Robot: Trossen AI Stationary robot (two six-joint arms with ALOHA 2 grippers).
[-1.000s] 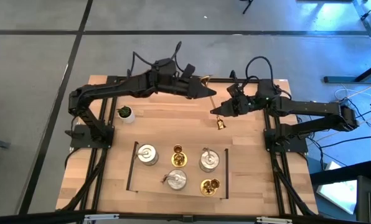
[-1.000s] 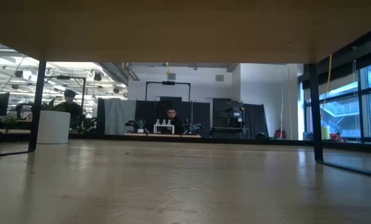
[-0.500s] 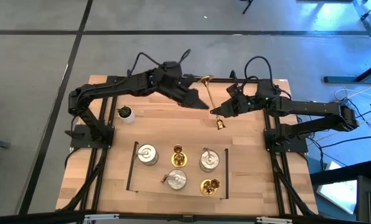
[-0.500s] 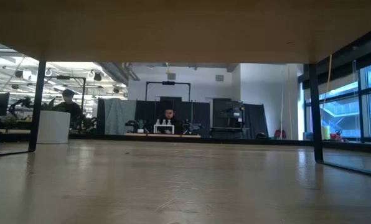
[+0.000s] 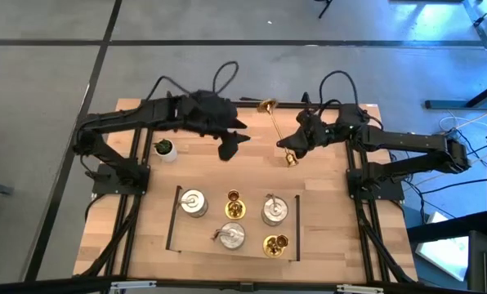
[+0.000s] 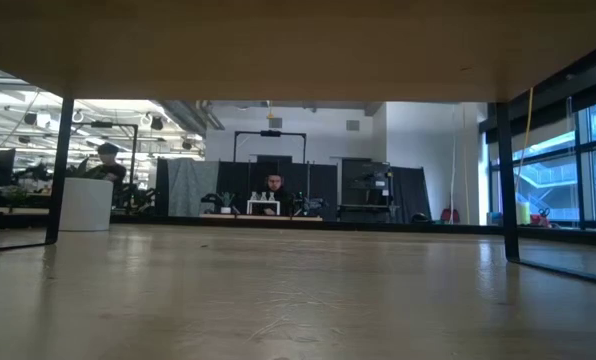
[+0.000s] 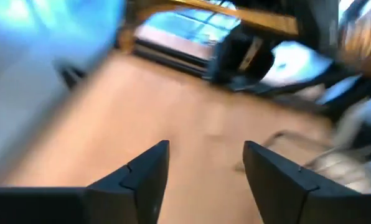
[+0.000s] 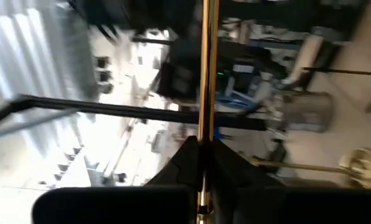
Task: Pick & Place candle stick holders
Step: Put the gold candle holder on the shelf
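Note:
In the high view my right gripper is shut on a gold candle stick holder with a slim stem. The holder's flared end points to the table's far edge and its other end to the near side. My left gripper stands open to the left of it with nothing between its fingers. Three silver-grey holders and two gold ones stand upright in a dark-framed tray. My right gripper pinches the holder's slim stem between its two fingers, close to the end that points toward the near edge. The fingers come about level from the table's right and lie across the stem. The holder is lifted clear of the table.
A small potted plant stands at the table's far left. The tray fills the near middle of the table. Bare wood lies between the tray and both grippers. In the low view, people sit in the room far behind the table.
My left gripper has drawn away from the gold holder's flared end, toward the table's left and near edge, rolling and tipping downward as it went. The holder has stayed in my right gripper, which has rolled a little in place.

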